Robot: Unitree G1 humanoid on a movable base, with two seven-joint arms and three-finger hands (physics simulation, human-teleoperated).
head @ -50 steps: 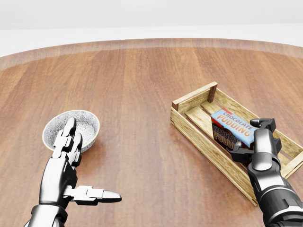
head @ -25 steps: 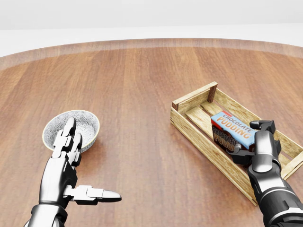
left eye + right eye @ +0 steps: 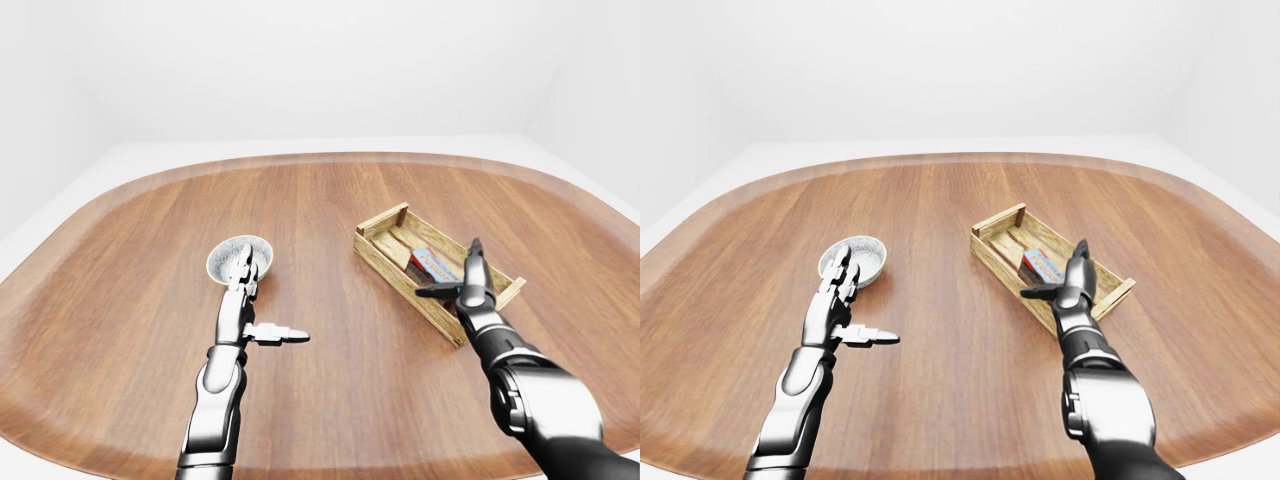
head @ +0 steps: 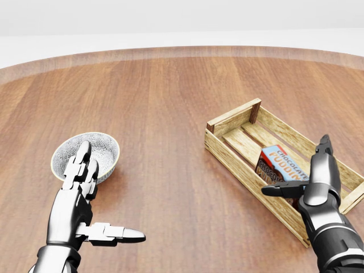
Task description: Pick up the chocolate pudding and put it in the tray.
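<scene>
The wooden table (image 4: pixel 170 102) fills all views, its far edge curving across the top of each. The slatted wooden tray (image 4: pixel 227 156) sits on the table's right half, set diagonally, with one corner post toward the table's middle and its long side running toward the near right edge.

The right hand (image 4: pixel 310 182) is over the tray's near end with fingers spread apart: the long fingers point up toward the far edge, the thumb sticks out to the left across the tray's near wall. It grips nothing.

The left hand (image 4: pixel 79 199) hovers over the near left part of the table, fingers extended and separated, thumb pointing right, empty.

The patterned bowl (image 4: pixel 102 149) stands toward the left edge, just beyond the left fingertips.

The chocolate pudding (image 4: pixel 280 163) box lies inside the tray on its slats, tilted, just left of and beside the right hand's fingers; contact cannot be determined.
</scene>
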